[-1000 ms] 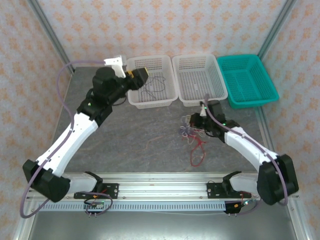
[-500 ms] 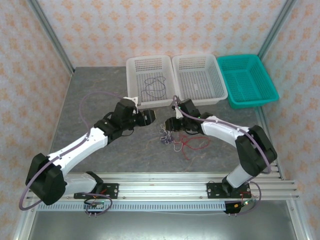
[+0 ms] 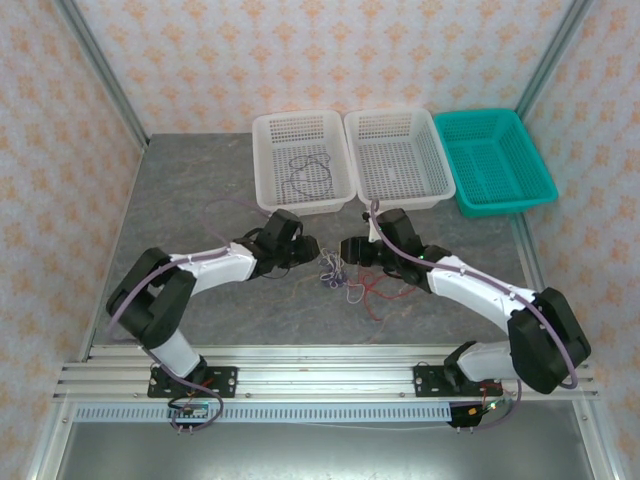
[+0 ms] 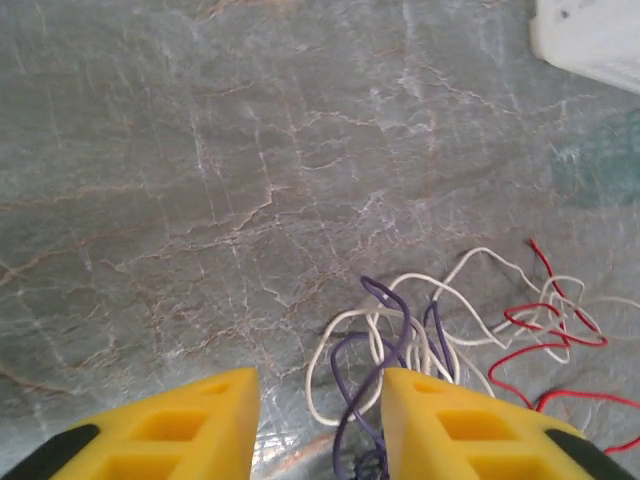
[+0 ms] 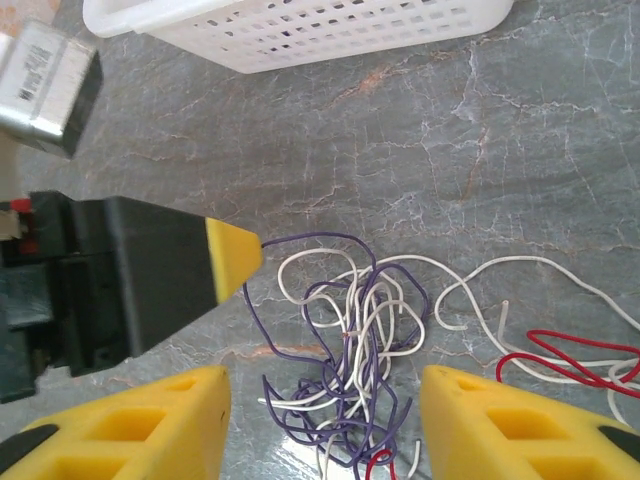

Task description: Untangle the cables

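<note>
Top external view is showing the cables (image 3: pixel 345 278) lying knotted on the table (image 3: pixel 200 200) directly between the left gripper (image 3: pixel 314 253) and right gripper (image 3: pixel 352 250), both hanging close with jaws parted, a purple strand (image 4: pixel 383 293) seemingly passing between the left one's fingers (image 4: pixel 190 425).

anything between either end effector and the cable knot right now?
Nothing visible. The cables lie on the table, with a purple strand reaching between the open jaws of the left end effector, and the right end effector open and empty above them. The two face each other across them, so each could crowd the other.
</note>
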`<state>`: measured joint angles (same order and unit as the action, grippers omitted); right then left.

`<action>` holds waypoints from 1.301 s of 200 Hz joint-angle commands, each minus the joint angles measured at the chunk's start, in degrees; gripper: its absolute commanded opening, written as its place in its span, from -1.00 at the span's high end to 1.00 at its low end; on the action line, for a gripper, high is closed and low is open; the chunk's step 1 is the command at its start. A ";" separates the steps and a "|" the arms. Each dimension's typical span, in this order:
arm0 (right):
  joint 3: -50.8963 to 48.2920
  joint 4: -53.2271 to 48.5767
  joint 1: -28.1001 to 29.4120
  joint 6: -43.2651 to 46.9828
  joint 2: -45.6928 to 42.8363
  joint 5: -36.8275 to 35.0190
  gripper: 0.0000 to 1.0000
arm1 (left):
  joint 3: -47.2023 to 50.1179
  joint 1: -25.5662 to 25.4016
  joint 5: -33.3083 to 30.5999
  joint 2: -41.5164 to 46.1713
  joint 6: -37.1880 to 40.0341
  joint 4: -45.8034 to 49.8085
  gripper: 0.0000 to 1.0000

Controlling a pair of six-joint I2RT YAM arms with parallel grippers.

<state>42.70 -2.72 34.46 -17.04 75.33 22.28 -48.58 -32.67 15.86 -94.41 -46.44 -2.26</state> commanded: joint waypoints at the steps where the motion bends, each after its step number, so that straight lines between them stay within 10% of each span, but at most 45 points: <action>1: -0.51 1.21 0.00 -2.29 0.60 -0.37 -0.05 | 0.15 -0.76 -0.17 -1.10 -1.90 -4.68 0.38; 60: 2.21 1.81 0.13 -4.06 4.96 1.27 -0.05 | 0.79 -0.84 3.65 -6.03 -4.57 -9.97 0.49; 99: 3.04 2.32 0.97 -6.19 8.84 1.89 -0.05 | 0.33 -1.17 4.40 -6.06 -3.99 -9.37 1.00; 151: 3.63 0.61 8.57 -5.30 14.41 -15.43 -0.22 | -0.90 -1.22 5.58 -0.82 -2.76 -6.35 1.00; 178: 7.07 -2.29 8.60 -6.49 19.77 -18.27 0.13 | -1.45 -1.19 5.20 3.79 -0.58 -3.48 1.00; 203: 10.18 -8.49 8.29 -12.06 23.46 -26.51 1.00 | -2.67 -1.11 0.28 9.06 2.73 3.52 1.00; 260: 3.74 -8.29 0.27 -19.54 21.32 -25.48 1.00 | -3.93 3.04 -15.14 24.31 11.19 21.23 1.00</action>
<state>51.07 -1.93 40.34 -32.01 96.75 4.10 -50.39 -33.74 11.46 -77.93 -40.10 9.76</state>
